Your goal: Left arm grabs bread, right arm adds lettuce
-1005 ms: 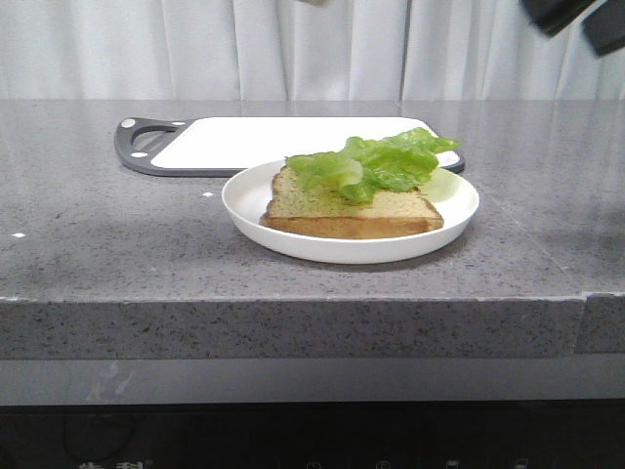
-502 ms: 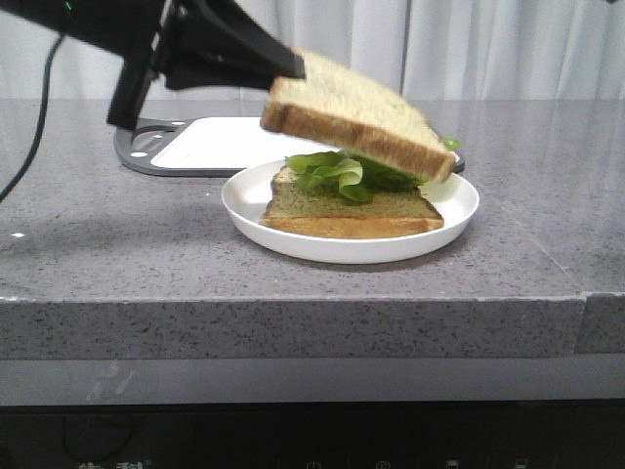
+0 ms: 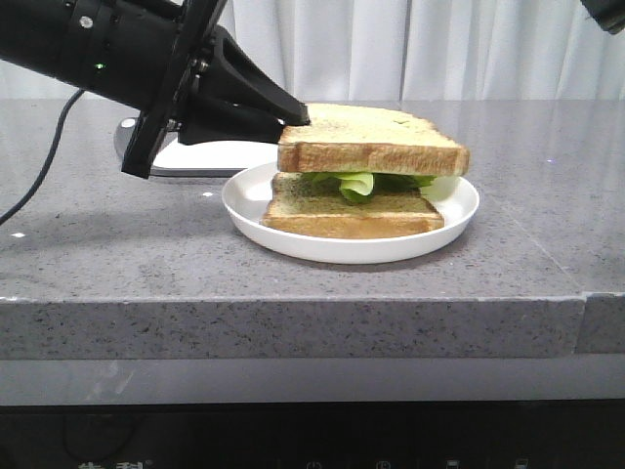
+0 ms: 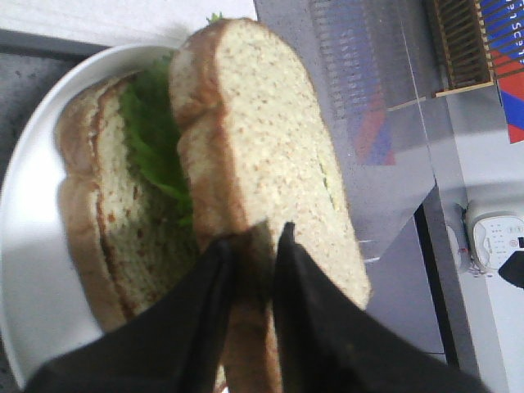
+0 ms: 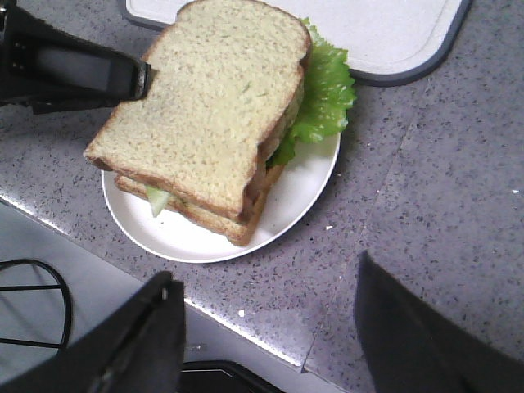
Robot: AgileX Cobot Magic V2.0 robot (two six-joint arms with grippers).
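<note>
1. Our left tool is letting go of the bread — it lies over the lettuce on the plate.
2. Our right tool hangs above the table — fingers apart.

The left arm is matte black with broad wedge fingers, a small green light and a trailing black cable.

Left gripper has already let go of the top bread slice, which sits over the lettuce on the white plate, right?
Not quite. The left gripper is only just opening at the edge of the top bread slice, as the left wrist view shows. The rest holds: the slice sits over the lettuce on the white plate.
</note>
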